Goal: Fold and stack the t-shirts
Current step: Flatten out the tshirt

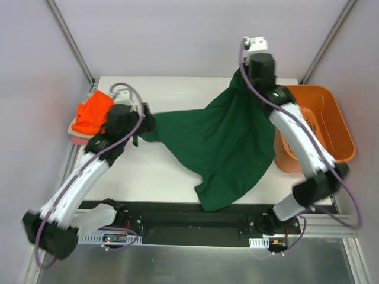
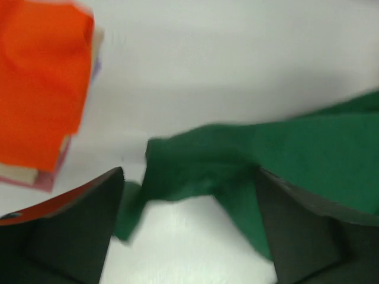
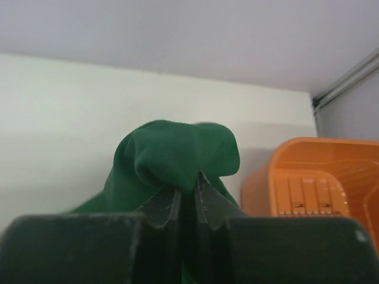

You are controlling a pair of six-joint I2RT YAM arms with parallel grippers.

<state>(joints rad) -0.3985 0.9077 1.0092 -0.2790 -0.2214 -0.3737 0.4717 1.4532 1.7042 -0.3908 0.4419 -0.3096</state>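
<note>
The dark green t-shirt (image 1: 219, 142) lies half spread across the table, with one part hanging over the front edge. My right gripper (image 1: 241, 80) is shut on a bunched part of it (image 3: 177, 154) and holds that part up at the far side of the table; its fingertips (image 3: 172, 204) pinch the cloth. My left gripper (image 1: 147, 123) is open, its fingers (image 2: 89, 225) wide apart around the shirt's left end (image 2: 195, 165), which is still above the table, just let go. The bright orange t-shirt (image 1: 93, 111) tops a folded stack at the left, over a cream (image 2: 23, 171) and a pink (image 2: 44, 183) shirt.
The orange plastic basket (image 1: 340, 127) stands at the table's right edge, close to my right arm; it also shows in the right wrist view (image 3: 331, 177). The white table (image 1: 148, 171) ends at a black rail in front. Grey walls and metal posts enclose the back.
</note>
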